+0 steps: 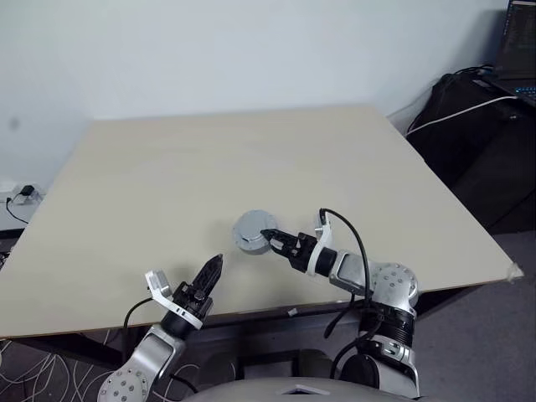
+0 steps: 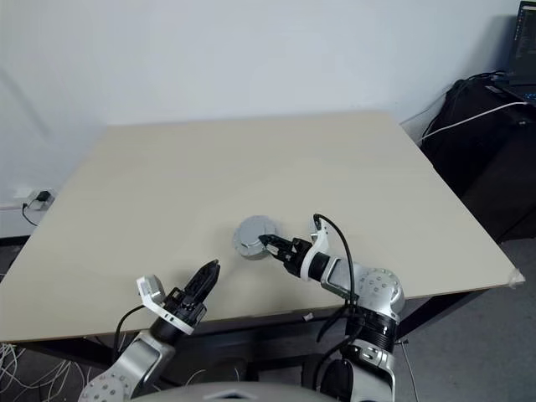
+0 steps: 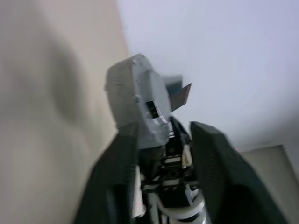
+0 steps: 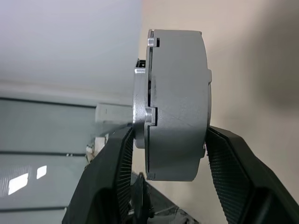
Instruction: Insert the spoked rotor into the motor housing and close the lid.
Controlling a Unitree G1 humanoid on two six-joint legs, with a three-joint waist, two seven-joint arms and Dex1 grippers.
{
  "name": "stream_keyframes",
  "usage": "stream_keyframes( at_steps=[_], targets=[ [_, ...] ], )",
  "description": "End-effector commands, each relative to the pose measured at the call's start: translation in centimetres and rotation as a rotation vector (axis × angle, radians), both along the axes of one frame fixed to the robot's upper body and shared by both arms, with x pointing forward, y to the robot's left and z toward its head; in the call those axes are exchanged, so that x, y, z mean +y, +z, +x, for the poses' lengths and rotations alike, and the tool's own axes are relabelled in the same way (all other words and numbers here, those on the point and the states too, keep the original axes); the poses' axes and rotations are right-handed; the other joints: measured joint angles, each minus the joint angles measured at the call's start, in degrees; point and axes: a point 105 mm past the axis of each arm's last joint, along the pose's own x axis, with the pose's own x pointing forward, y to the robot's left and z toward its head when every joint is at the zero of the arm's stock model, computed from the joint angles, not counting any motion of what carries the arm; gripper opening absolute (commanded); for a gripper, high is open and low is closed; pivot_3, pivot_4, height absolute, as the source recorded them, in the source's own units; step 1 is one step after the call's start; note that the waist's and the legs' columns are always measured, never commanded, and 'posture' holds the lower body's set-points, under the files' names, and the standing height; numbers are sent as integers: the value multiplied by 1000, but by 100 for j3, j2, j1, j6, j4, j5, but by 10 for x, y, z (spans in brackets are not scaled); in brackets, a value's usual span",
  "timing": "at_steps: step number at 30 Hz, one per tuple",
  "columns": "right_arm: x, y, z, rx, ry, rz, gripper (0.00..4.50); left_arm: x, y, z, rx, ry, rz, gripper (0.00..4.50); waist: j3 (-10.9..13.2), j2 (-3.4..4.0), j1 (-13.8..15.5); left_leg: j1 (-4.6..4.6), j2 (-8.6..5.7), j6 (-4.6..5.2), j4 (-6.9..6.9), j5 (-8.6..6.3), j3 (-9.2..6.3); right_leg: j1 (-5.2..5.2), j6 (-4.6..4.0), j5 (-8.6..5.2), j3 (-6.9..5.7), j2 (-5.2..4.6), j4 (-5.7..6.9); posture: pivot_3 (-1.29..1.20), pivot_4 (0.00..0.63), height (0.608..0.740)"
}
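My right gripper [image 1: 270,239] is shut on a round grey puck, the motor housing [image 1: 251,230], low over the beige table [image 1: 251,151] near its front middle. In the right wrist view the fingers [image 4: 117,158] clamp the housing [image 4: 180,102] across its two flat faces, and the thin grey lid [image 4: 140,109] lies flat against one face. The spoked rotor is hidden. My left gripper [image 1: 213,266] hangs at the table's front edge, left of the housing and apart from it. Its fingers [image 3: 117,177] stand open and empty, pointing toward the housing [image 3: 135,100].
A black bag [image 1: 481,126] with a white cable and a laptop [image 1: 519,42] stand off the table's right rear. A power strip [image 1: 25,194] sits by the wall and cables lie on the floor at the left. A wall runs behind the table.
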Motion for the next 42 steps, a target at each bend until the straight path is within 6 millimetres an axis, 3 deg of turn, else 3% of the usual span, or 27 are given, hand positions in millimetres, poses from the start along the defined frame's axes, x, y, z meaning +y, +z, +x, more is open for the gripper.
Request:
stream_keyframes(
  at_steps=[1,6,19,34,42],
  targets=[
    [27,28,1,-81,65,122,2115,-12,17,7,-60,35,-124,2857,2,0,-3,0,-1,0,0,0,1,0,0,0,0,0,-1,0,0,740],
    [30,27,-4,-71,92,121,2114,-15,18,8,-58,38,-143,4500,3,1,-3,0,0,2,-1,0,0,-1,-2,-1,-1,3,-1,0,0,740],
    [32,32,-8,-80,115,132,2114,-18,9,13,11,56,-179,4500,5,1,-4,0,1,3,-1,1,0,-1,1,-3,-1,6,-1,0,0,740],
    [45,32,-28,-52,224,143,2114,-19,8,23,0,82,-201,4500,8,2,-5,-1,1,3,-1,1,0,-1,8,-8,-1,6,-3,0,0,740],
    [48,33,-35,-46,262,156,2114,-19,-2,25,5,40,-211,4500,8,3,-9,-1,0,4,-1,1,0,-1,14,-11,0,7,-3,0,0,740]
  ],
)
